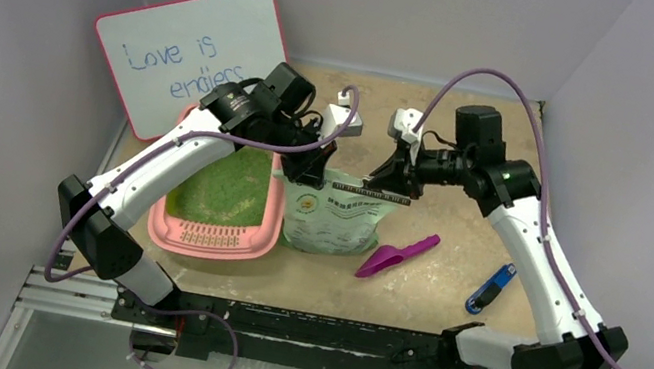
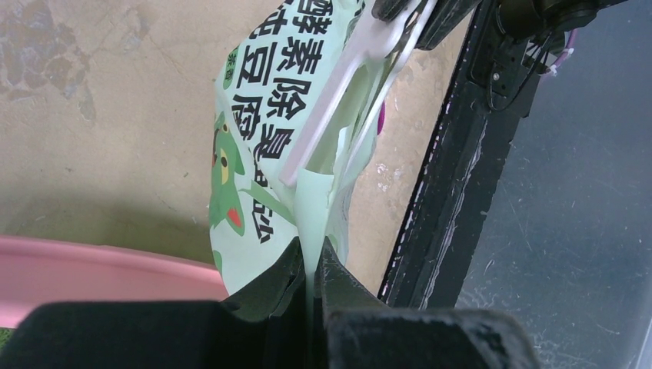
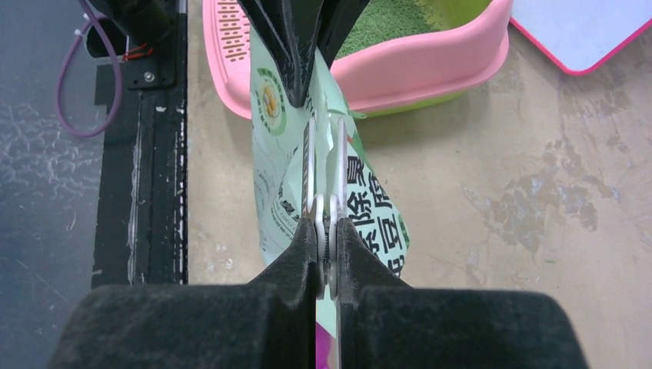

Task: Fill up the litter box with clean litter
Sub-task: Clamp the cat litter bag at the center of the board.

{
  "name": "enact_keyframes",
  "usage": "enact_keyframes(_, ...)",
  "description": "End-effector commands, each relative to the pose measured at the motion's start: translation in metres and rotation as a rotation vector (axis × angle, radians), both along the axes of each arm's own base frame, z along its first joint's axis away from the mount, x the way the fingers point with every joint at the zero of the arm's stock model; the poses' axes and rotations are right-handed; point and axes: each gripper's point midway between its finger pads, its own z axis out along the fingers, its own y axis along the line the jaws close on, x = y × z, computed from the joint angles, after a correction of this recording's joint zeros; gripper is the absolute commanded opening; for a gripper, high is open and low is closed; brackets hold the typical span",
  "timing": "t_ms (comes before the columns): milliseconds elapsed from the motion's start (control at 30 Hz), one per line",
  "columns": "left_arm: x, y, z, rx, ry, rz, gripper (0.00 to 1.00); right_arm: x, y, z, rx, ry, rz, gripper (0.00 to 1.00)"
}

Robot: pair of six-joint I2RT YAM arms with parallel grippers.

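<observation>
Left tool (image 2: 311,260) pinches the bag and right tool (image 3: 327,231) the clip; green litter (image 1: 226,189) lines pink box (image 1: 162,222).

The bag (image 1: 337,219) stands mid-table, just beside the litter box (image 1: 211,243). The left gripper pinches its top edge from the box side and the right gripper (image 1: 384,185) holds a long clip across it from the other, so there is no way through over the bag. The left arm (image 1: 159,162) crosses above the box's left side. Right of the bag, a purple scoop (image 1: 397,255) and a blue object (image 1: 491,288) lie well apart, with open table (image 1: 468,169) between and behind them. A whiteboard (image 1: 186,53) blocks the back-left corner.
</observation>
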Motion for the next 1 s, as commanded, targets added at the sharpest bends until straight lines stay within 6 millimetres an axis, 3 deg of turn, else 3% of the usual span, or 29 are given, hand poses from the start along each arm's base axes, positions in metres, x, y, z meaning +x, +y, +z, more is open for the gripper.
enact_keyframes(0, -0.010, -0.017, 0.081, -0.242, -0.168, -0.066, 0.00, -0.002, 0.002, 0.001, 0.044, -0.082, 0.019, 0.00)
enact_keyframes(333, -0.012, -0.020, 0.087, -0.263, -0.170, -0.076, 0.00, 0.026, 0.012, -0.011, 0.102, -0.182, -0.008, 0.00)
enact_keyframes(433, -0.013, -0.021, 0.090, -0.273, -0.171, -0.079, 0.00, 0.022, 0.009, -0.011, 0.119, -0.195, 0.016, 0.00)
enact_keyframes(533, -0.016, -0.023, 0.091, -0.286, -0.170, -0.089, 0.00, 0.026, -0.004, -0.028, 0.186, -0.153, -0.001, 0.00)
enact_keyframes(633, -0.017, -0.023, 0.090, -0.286, -0.168, -0.092, 0.00, 0.031, -0.017, -0.023, 0.266, -0.143, -0.012, 0.00)
enact_keyframes(967, -0.014, -0.025, 0.086, -0.277, -0.164, -0.087, 0.00, 0.028, -0.016, -0.027, 0.308, -0.172, -0.006, 0.00)
